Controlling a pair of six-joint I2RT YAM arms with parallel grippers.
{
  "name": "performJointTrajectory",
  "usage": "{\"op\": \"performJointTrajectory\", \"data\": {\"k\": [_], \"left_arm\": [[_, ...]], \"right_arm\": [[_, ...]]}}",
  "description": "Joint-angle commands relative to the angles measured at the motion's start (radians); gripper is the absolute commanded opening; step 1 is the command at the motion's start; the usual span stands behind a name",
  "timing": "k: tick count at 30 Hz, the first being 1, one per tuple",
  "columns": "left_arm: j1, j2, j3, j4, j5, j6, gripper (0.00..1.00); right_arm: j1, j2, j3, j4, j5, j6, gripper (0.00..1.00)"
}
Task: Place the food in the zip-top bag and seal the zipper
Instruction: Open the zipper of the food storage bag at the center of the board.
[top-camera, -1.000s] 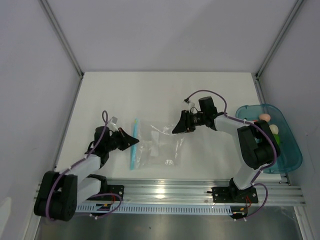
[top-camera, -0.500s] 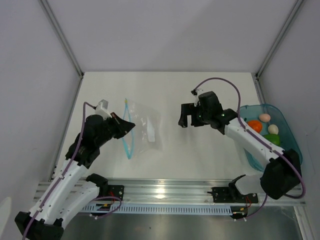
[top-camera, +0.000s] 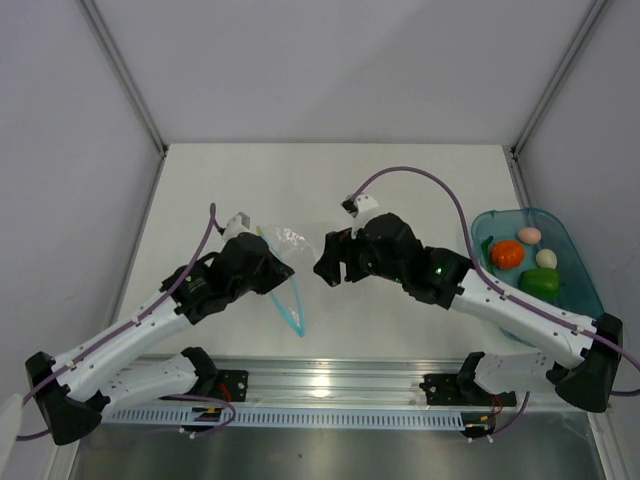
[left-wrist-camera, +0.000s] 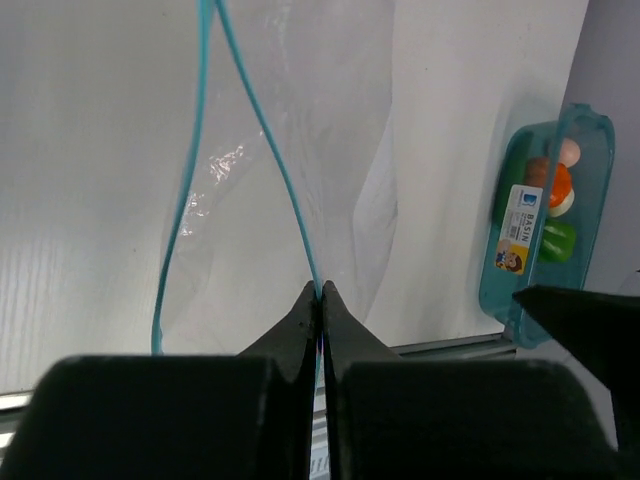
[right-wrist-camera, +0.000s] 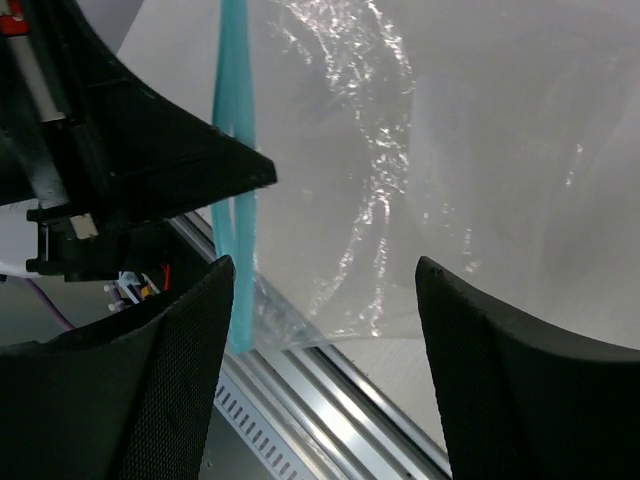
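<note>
Both arms have risen, the left lifting the bag along. Left gripper (left-wrist-camera: 320, 297): jaws pinched together on one lip of the zipper (left-wrist-camera: 262, 165); zip-top bag (top-camera: 287, 241) hangs from it, centre-left, mouth loop gaping. Right gripper (top-camera: 326, 266): just beside the bag's right edge, jaws apart, holding nothing. White tabletop separates it from the food (top-camera: 508, 252), which is in the teal tray (top-camera: 585, 300) at the far-right edge.

Clear zip-top bag (right-wrist-camera: 430, 170), teal zipper (right-wrist-camera: 234, 140)
</note>
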Motion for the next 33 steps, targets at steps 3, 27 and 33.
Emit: {"op": "performJointTrajectory", "data": {"k": [3,27,33], "left_arm": [[-0.079,0.028,0.079,-0.067,-0.106,-0.154,0.01],[-0.113,0.111,0.227,-0.226,-0.062,-0.309,0.01],[-0.113,0.120,0.227,-0.222,-0.048,-0.313,0.01]], "right_arm": [[0.186,0.030,0.025,0.082,0.257,0.001,0.71],[0.358,0.120,-0.056,0.202,0.370,-0.073,0.53],[0.372,0.140,-0.059,0.193,0.396,-0.068,0.42]]}}
